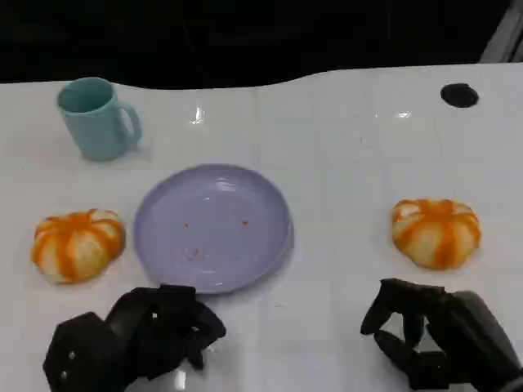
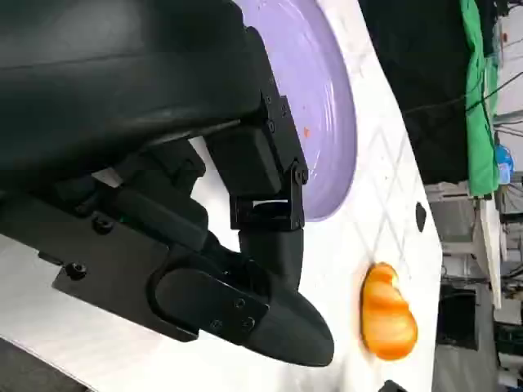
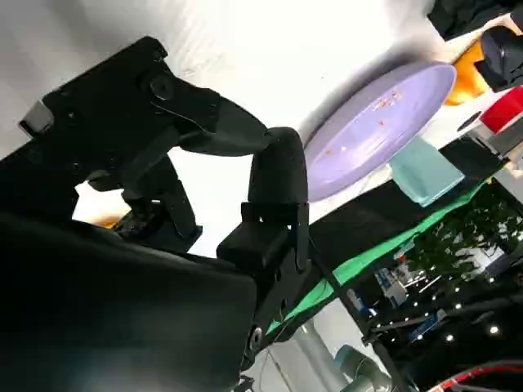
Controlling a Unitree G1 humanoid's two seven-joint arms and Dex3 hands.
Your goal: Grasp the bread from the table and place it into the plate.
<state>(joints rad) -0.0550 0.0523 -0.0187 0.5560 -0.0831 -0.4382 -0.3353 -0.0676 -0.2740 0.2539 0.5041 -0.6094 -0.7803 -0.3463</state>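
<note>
Surface: white table [image 1: 343, 163] with faint grid lines, dark background behind its far edge.
Bread, count two: left bread [image 1: 78, 244], orange-striped and round, lies on the table just left of the plate; right bread [image 1: 436, 231], same kind, lies on the table well to the plate's right. Neither is on the plate.
Plate, count one: lilac plate [image 1: 214, 225] at the middle of the table, carrying a few small orange crumbs.
Mug, count one: teal mug [image 1: 96, 118] upright at the far left, handle to the right.
Black disc, count one: small dark disc [image 1: 459, 95] near the far right edge.
Left hand [image 1: 143, 335]: sits near the plate's near rim, fingers curled inward, holding nothing that I can see.
Right hand [image 1: 429, 335]: sits on the near side of the right bread, apart from it, fingers bent and nearly closed, holding nothing.
Left wrist view adds: part of the plate's upper face and one bread beyond the fingers [image 2: 274, 253]; green cloth [image 2: 480, 98] past the table.
Right wrist view adds: plate's upper face at a slant, mug as a teal block, a green strip along the table edge.
</note>
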